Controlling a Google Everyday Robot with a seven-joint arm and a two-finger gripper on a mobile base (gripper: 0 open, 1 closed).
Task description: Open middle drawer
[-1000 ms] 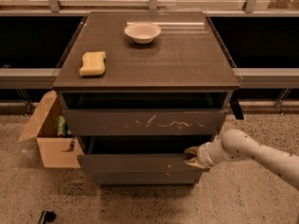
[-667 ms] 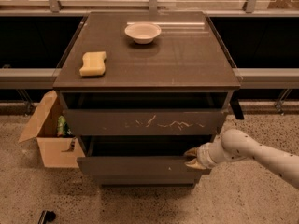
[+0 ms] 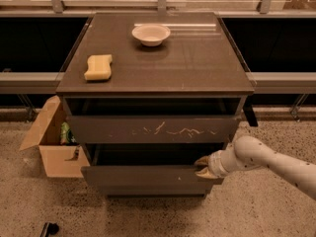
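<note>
The middle drawer point(image 3: 143, 176) is the plain dark front below the scratched drawer front point(image 3: 153, 128). It stands pulled out a little from the cabinet, with a dark gap above it. My gripper point(image 3: 201, 166) is at the right end of the drawer's top edge. One finger point(image 3: 200, 160) is behind the front panel and the other is in front of it, opening around the edge. My white arm point(image 3: 276, 163) reaches in from the lower right.
A white bowl point(image 3: 151, 34) and a yellow sponge point(image 3: 98, 66) lie on the cabinet top point(image 3: 187, 63). An open cardboard box point(image 3: 54, 147) stands on the floor against the cabinet's left side. Dark shelving and a rail run behind.
</note>
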